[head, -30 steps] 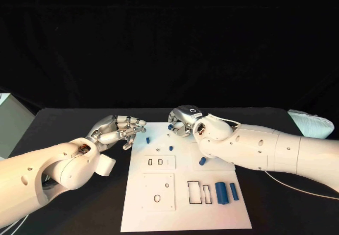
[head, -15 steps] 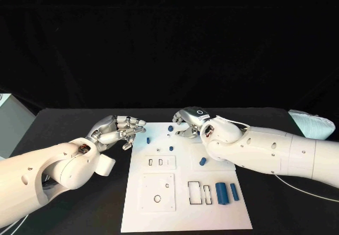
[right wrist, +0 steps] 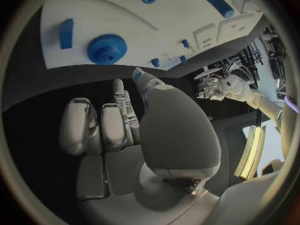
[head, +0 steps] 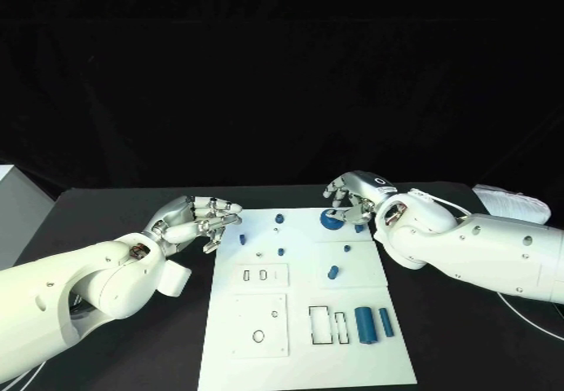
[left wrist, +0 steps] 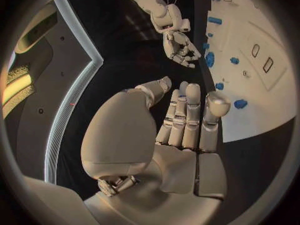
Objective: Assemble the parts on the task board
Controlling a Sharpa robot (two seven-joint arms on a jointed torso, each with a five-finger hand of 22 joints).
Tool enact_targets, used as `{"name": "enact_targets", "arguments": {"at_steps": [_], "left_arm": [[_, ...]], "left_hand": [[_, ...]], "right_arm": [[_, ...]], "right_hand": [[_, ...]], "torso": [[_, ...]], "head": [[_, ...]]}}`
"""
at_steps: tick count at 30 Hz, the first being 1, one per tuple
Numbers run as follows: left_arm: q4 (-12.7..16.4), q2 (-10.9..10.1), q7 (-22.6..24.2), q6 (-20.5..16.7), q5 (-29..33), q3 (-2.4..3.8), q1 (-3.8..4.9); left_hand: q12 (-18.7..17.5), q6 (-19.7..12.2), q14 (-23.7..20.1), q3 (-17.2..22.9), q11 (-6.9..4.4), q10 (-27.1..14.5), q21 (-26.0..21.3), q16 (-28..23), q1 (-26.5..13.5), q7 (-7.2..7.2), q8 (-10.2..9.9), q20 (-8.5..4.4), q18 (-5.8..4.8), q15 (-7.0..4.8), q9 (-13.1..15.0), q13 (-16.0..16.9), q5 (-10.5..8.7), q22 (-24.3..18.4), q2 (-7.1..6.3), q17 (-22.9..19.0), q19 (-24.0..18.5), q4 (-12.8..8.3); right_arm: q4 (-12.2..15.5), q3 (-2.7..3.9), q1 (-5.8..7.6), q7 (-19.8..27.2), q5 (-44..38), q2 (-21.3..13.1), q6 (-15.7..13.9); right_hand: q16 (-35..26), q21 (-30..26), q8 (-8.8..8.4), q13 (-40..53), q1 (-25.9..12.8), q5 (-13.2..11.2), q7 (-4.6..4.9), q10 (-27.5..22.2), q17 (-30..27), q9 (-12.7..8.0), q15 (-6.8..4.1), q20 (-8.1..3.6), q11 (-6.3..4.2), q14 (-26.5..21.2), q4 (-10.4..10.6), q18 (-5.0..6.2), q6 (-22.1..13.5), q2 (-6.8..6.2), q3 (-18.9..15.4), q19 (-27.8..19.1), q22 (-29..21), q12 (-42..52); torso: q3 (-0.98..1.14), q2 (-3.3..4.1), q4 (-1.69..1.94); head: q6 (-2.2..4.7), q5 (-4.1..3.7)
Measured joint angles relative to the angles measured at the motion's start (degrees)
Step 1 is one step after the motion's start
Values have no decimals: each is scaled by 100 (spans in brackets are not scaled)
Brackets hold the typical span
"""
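Parts in blue lie scattered over the white task board (head: 308, 358), which sits in the middle of the black tabletop (head: 470, 342). A blue gear (head: 334, 220) rests near the board's far right corner, with a small flat blue block (right wrist: 66, 33) just beside it (the right wrist view shows both lying free on the board). Two long blue cylinders (head: 374, 323) lie side by side near the right edge, next to rectangular outlines. Smaller blue pegs (head: 279, 218) are dotted across the far half.

The right hand (head: 356, 195) hangs just above the gear, fingers curled down toward it; in the right wrist view the fingers are gathered together with nothing between them, and the gear sits apart from the fingertips. The left hand (head: 194, 218) hovers at the board's far left corner, fingers bent inward, partly open and holding nothing. No writing can be read on the board or parts.
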Motion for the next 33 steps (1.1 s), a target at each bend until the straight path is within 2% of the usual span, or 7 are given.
{"name": "enact_targets", "arguments": {"at_steps": [2,3,5,7,16,20,33], "left_arm": [[-4,3,0,12,1,0,0],[-8,5,0,20,1,0,0],[-13,7,0,33,2,0,0],[-17,9,0,47,3,0,0],[-25,22,0,98,6,0,0],[-29,22,-4,123,7,0,0],[-29,10,-33,169,8,-1,0]], "left_hand": [[0,0,0,0,0,0,0,0,0,0,0,0,0,0,0,0,0,4,0,0,0,0],[0,0,0,0,0,0,0,0,0,0,0,0,0,0,0,0,0,17,0,0,0,0],[0,0,0,0,0,0,27,0,0,0,0,0,0,0,0,0,0,40,0,0,0,0],[0,0,0,0,0,0,27,0,0,0,0,0,0,0,0,0,0,40,0,0,0,0],[0,0,0,0,0,0,27,0,0,0,0,0,0,0,-1,-1,0,40,0,-1,0,0],[0,0,0,0,0,0,27,0,0,0,0,21,1,0,6,6,0,59,0,5,22,0],[0,0,0,0,0,0,27,0,-17,0,0,21,1,0,5,6,0,58,16,4,22,0]], "right_arm": [[1,9,16,26,187,-98,25],[-2,14,23,39,298,-144,54],[-24,18,30,56,443,-193,117],[-74,24,35,61,575,-229,220],[-350,30,26,21,817,-107,657],[-444,29,1,-16,856,-4,804],[-622,28,-19,-112,903,186,951]], "right_hand": [[178,224,-63,780,42,24,-117,354,293,-8,-95,-91,-209,-1,7,-5,-123,-40,-215,90,273,945],[393,422,-126,2531,124,61,-147,520,657,-6,-120,-102,-255,2,53,-80,-224,42,-431,101,468,2354],[723,699,-167,5040,216,80,-78,909,1278,4,-61,-80,-210,1,210,-139,-344,134,-728,123,543,4347],[1062,1028,-167,6447,312,151,-1,1452,1631,22,-37,-45,-157,-4,427,-233,-444,150,-1014,144,559,6302],[1214,1331,-167,6667,380,179,21,1522,1686,53,38,5,-106,0,507,-234,-460,193,-1218,135,559,6900],[1248,1434,-131,6667,380,179,52,1535,1686,69,38,19,-93,0,506,-322,-430,193,-1217,132,559,6938],[1272,1564,9,6666,311,466,63,1541,1685,132,77,47,-85,-1,495,-322,-210,307,-1206,135,557,6996]], "torso": [[7,-4,-12],[7,-6,-14],[10,-8,-15],[14,-9,-15],[8,-3,-18],[4,2,-16],[-5,1,-15]], "head": [[6,-4],[10,-9],[15,-15],[15,-19],[-9,-32],[-25,-30],[-70,-7]]}}
